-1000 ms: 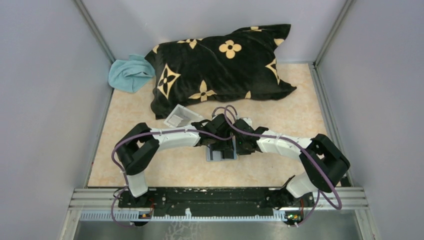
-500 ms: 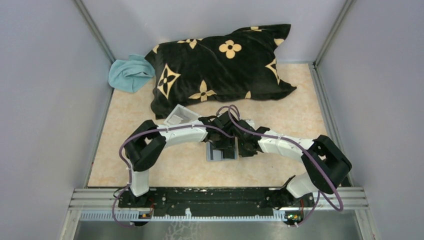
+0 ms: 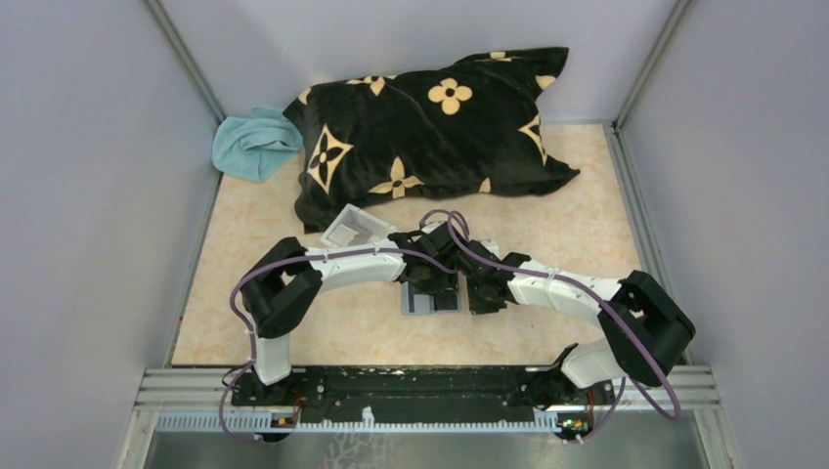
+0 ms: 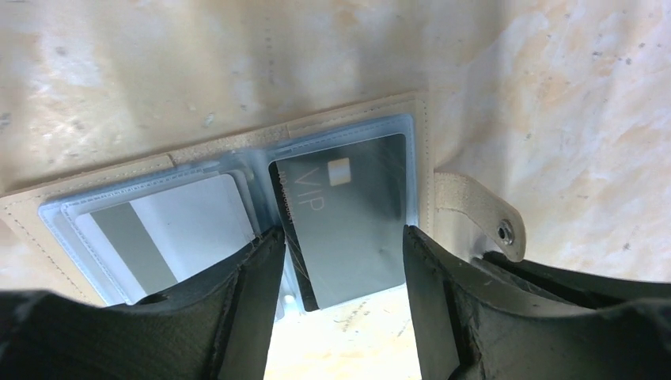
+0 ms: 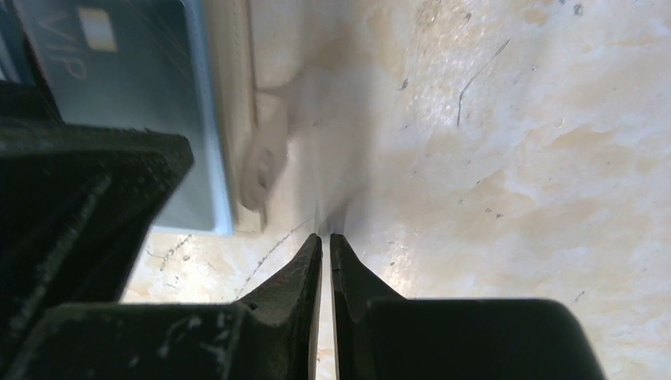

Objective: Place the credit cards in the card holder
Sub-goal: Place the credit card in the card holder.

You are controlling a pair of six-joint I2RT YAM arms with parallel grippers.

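Tan folding card holder lies open mid-surface, toward the near edge. Left pincer clamps the dark grey VIP credit card by its long edges, partly in the right sleeve. Right pincer is pinched together, empty, beside the snap tab. The left wrist view shows the white striped card pocketed.
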